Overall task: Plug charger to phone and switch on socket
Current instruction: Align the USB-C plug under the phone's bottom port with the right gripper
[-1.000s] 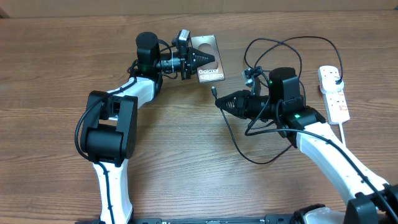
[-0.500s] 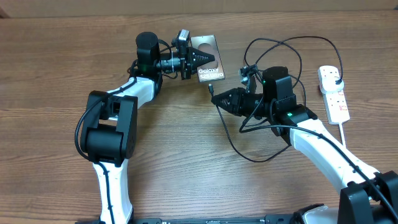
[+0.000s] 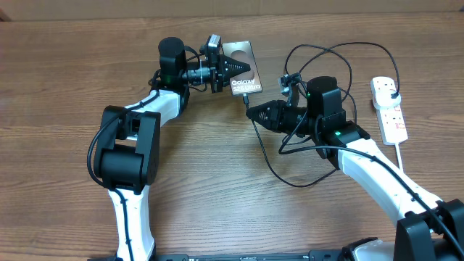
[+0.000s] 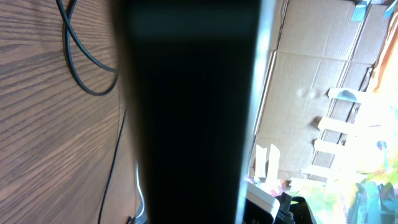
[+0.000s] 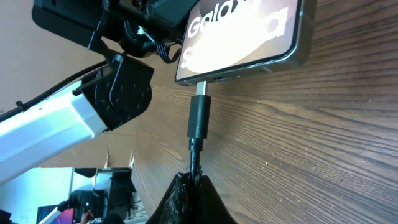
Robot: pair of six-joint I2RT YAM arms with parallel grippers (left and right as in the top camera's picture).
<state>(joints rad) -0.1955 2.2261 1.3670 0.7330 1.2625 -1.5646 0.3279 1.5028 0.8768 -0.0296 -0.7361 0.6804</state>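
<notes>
The phone (image 3: 243,52) is held up above the far middle of the worktop (image 3: 58,87), with the left tool (image 3: 235,70) clamped on its edge. The charger (image 5: 199,118) tip meets its port, and the right tool (image 5: 189,182) is pinched on the cable. The socket (image 3: 388,109) sits way off right.

Above the counter (image 3: 217,188), the charger (image 5: 199,118) connector meets the near edge of the phone (image 3: 241,67), its loops lying between phone and power strip (image 3: 389,109), rightmost.

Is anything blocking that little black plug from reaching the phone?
Nothing visible does. The charger connector points straight at the phone, its metal tip meeting the phone's end edge; only bare table lies beside it.
</notes>
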